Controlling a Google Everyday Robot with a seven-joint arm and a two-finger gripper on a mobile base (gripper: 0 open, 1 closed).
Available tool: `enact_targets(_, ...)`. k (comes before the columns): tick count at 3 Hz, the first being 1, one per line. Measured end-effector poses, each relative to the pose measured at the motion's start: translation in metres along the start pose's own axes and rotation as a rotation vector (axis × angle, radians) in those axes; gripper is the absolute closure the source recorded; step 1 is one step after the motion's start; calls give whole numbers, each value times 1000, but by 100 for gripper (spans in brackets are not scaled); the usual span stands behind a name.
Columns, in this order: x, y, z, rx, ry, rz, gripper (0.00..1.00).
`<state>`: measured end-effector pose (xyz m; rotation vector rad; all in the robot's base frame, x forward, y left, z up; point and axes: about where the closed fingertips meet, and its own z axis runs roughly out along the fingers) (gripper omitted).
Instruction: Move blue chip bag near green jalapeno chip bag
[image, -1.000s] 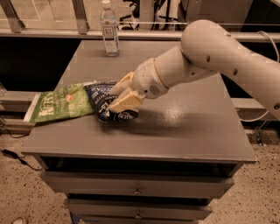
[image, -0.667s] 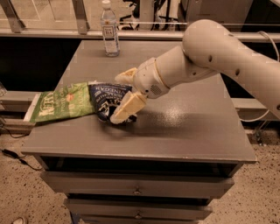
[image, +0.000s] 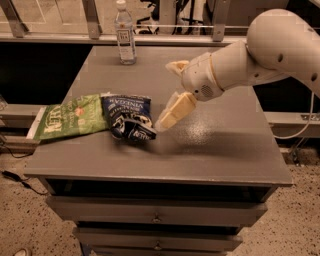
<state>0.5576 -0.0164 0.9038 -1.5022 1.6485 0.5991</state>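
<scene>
The blue chip bag lies crumpled on the grey table, its left edge touching or slightly overlapping the green jalapeno chip bag. The green bag lies flat at the table's left edge and partly hangs over it. My gripper is open and empty, just right of the blue bag and a little above the table. One pale finger points down toward the bag's right end and the other sticks out behind it.
A clear water bottle stands upright at the table's back left. A rail and posts run behind the table. Drawers sit under the tabletop. My white arm reaches in from the right.
My gripper has let go of the blue bag, opened, and pulled back up and to the right. The blue bag now rests on the table beside the green bag.
</scene>
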Motion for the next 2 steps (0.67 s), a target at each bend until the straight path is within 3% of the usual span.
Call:
enact_targets(1, 13, -19, -68, 121, 33, -20, 0)
enact_targets(2, 13, -19, -68, 122, 34, -20, 0)
